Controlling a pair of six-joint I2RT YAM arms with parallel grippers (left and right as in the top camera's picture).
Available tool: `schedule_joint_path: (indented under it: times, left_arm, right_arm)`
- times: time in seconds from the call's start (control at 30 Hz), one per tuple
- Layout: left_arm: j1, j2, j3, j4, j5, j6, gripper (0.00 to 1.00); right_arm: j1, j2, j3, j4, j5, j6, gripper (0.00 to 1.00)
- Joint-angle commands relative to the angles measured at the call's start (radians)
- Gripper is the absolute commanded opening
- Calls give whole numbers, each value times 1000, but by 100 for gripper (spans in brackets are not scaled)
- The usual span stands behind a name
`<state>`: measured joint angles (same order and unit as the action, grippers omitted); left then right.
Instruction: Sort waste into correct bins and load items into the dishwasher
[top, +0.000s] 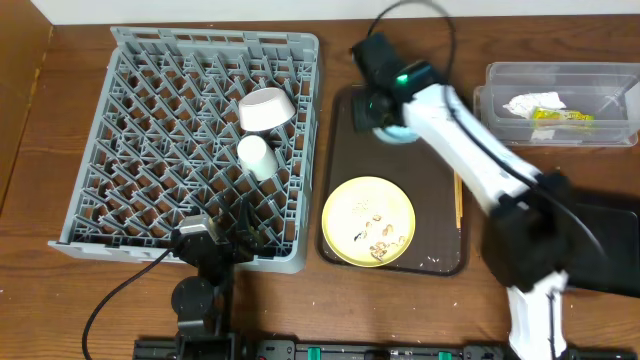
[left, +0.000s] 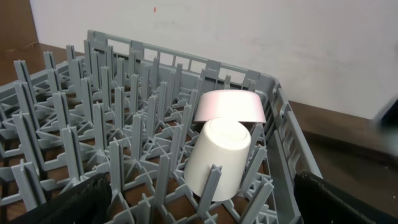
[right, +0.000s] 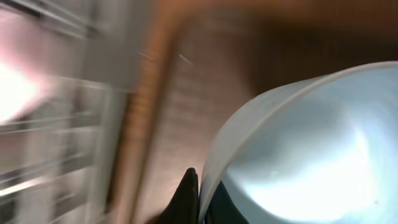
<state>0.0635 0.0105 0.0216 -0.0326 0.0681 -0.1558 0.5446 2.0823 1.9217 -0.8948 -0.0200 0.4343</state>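
My right gripper (top: 378, 110) is shut on the rim of the light blue bowl (top: 397, 130) at the far end of the brown tray. In the right wrist view the bowl's rim (right: 311, 155) sits pinched between the dark fingertips (right: 189, 199); that view is blurred. The grey dish rack (top: 150, 120) holds an upturned pinkish bowl (top: 266, 108) and a white cup (top: 257, 156), which also show in the left wrist view as bowl (left: 229, 106) and cup (left: 217, 155). My left gripper (top: 215, 240) stands open at the rack's front edge, holding nothing. The yellow plate (top: 368, 221) carries crumbs.
The brown tray (top: 440, 170) lies right of the rack, with chopsticks (top: 458, 200) along its right side. A clear tub (top: 600, 80) at the back right holds a white napkin (top: 525, 103) and a yellow-green wrapper (top: 560, 116). A black bin (top: 612, 250) lies at the right.
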Motion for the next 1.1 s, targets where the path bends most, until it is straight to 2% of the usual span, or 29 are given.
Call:
schedule_joint_path:
  times: [0.0,0.2,0.53,0.6,0.67,0.73,0.83,0.93,1.07]
  left_arm:
    - [-4,-6,-18,-34,10,13,95]
    - [-4,-6,-18,-33,8,13,95]
    - [-3,-6,-18,-12,-5,11,95]
    - [-3,-6,-18,58,-5,-42,95]
    - [-3,-6,-18,201,-5,-114,95]
    - [-3,-6,-17,391,-13,-138,95]
    - [-3,-6,-15,583,-180,-138,95]
    - [-3,-6,-2,547,-333,-138,95]
    - [0,-6,11,537,-397,-134,95]
  right_arm:
    - [-3,-160,14,-5,-78,-36,1]
    - [16,-220,14,-22,-190,-62,1]
    - [71,-217,13,-7,-221,-62,1]
    - [80,-217,13,-8,-222,-62,1]
    - [88,-217,13,-11,-222,-62,1]
    - [98,-217,13,-15,-225,-62,1]
    - [117,-217,13,-12,-224,-62,1]
    - [130,-217,13,-6,-225,-62,1]
    - [146,-217,13,7,-230,-62,1]
